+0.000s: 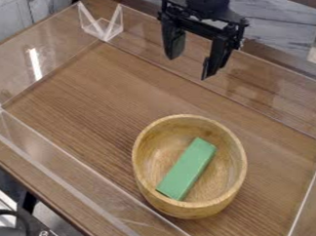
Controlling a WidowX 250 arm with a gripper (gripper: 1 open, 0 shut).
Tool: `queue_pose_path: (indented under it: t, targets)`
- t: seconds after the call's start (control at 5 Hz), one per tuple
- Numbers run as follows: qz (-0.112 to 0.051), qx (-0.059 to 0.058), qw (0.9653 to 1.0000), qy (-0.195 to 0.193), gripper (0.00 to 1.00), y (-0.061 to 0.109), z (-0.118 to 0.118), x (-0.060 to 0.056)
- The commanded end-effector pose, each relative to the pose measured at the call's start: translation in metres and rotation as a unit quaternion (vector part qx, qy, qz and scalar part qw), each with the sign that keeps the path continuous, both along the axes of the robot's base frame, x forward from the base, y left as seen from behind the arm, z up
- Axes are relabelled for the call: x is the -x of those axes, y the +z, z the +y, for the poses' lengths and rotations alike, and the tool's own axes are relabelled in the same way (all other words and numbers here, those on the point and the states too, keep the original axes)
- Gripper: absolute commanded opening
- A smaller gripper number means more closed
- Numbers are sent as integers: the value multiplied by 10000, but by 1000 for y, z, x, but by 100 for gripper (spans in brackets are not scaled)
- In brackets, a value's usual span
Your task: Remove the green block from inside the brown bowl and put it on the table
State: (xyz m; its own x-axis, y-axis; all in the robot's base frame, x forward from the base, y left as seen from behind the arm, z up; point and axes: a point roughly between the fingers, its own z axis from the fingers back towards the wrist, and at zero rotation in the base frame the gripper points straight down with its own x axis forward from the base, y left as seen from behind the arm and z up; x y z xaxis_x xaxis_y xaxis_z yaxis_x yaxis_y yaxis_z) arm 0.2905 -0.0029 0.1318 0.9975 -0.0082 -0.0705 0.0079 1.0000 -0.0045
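The brown bowl (pixel 190 164) stands on the table (pixel 84 98) toward the front right. Inside it the green block (pixel 187 169) lies flat, slanting from the bowl's front left toward its back right. My gripper (pixel 194 51) hangs at the top of the view, above and behind the bowl, pointing down. Its two black fingers stand apart with nothing between them, so it is open and clear of both bowl and block.
Clear acrylic walls (pixel 42 160) run along the table's edges, one close in front of the bowl and one at the left. A small clear acrylic stand (pixel 102 22) sits at the back left corner.
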Motion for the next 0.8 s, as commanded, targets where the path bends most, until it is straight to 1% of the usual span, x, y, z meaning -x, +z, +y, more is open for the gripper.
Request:
queue_pose_path:
  t: [0.0,0.2,0.4,0.6]
  targets:
    - [-1,26,10000,-54,100,-8,-3,17]
    - [134,51,9989,-441,100,-37,-26,67]
    - [-106,29,9964,-840,100,-56,-56,102]
    - [-391,35,9946,-957,100,-77,-65,103]
